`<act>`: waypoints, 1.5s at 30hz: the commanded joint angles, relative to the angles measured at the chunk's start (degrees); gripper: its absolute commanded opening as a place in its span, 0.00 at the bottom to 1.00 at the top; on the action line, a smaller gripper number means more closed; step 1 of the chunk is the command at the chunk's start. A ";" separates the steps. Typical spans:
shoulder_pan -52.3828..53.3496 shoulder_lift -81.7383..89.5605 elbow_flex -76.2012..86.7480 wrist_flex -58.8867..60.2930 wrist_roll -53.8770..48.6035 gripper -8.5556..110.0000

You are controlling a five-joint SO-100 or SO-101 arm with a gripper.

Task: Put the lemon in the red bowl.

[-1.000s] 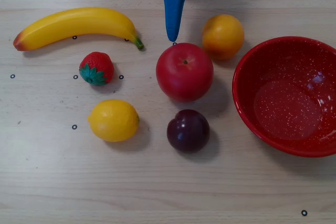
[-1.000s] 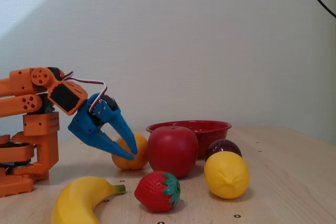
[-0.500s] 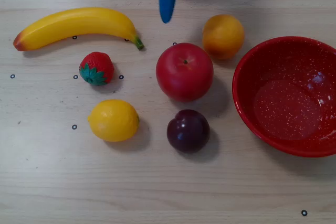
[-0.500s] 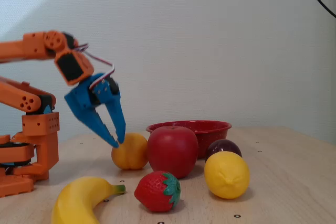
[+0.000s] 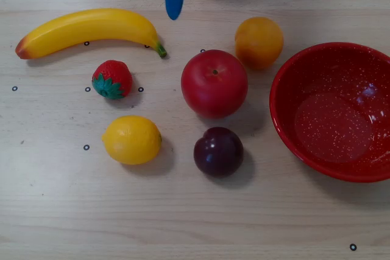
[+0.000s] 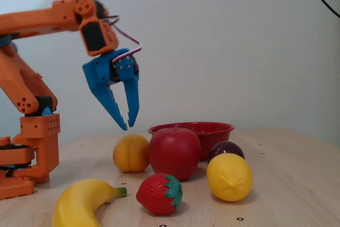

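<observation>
- Six toy fruits and one bowl lie on the wooden table (image 5: 183, 223) in the overhead view; taking the red apple (image 5: 214, 83) as the dial's centre, the lemon (image 5: 131, 140) sits at about 8 o'clock, well apart from the red bowl (image 5: 286, 127) at 3 o'clock; the dark plum (image 5: 219, 151) is just beside the apple at 6 o'clock, the orange fruit (image 5: 259, 42) at 1 o'clock, the strawberry (image 5: 112, 79) at 9 o'clock, the banana (image 5: 85, 30) at 10 o'clock; only a blue finger tip of the gripper (image 5: 174, 5) enters at 11 o'clock from the top edge.
- In the fixed view the gripper (image 6: 129, 125) hangs in the air above the orange fruit (image 6: 131, 153), fingers pointing down, parted by a narrow gap, grasping nothing; the lemon (image 6: 229, 177) rests on the table in front, right of the strawberry (image 6: 159, 193), touching nothing of the arm; the red bowl (image 6: 218, 130) stands behind the apple (image 6: 174, 153) and plum (image 6: 226, 149); the banana (image 6: 82, 206) lies at 7 o'clock.
</observation>
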 commanded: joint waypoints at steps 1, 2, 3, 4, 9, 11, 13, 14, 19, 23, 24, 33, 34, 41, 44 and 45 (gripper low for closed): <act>-1.76 -5.45 -13.89 3.25 1.93 0.07; -2.11 -8.09 -16.96 4.57 1.93 0.07; -2.55 -9.67 -18.90 4.75 1.93 0.07; -2.99 -11.43 -21.18 5.36 1.93 0.07; -4.75 -23.47 -35.77 11.07 1.67 0.09; -5.45 -27.60 -40.87 12.48 1.93 0.09; -5.89 -31.38 -45.44 13.71 2.46 0.11; -5.98 -33.22 -47.55 14.33 2.99 0.11; -6.24 -41.31 -57.57 17.05 4.22 0.18; -6.59 -47.29 -64.34 18.46 4.31 0.26; -6.59 -48.52 -65.57 18.63 4.48 0.28; -7.12 -56.43 -71.02 18.54 7.21 0.53; -7.12 -57.13 -71.46 18.54 7.73 0.55; -7.03 -62.84 -74.71 15.91 8.70 0.59; -6.86 -64.95 -75.76 14.94 8.88 0.60; -6.77 -65.74 -76.38 14.85 8.88 0.60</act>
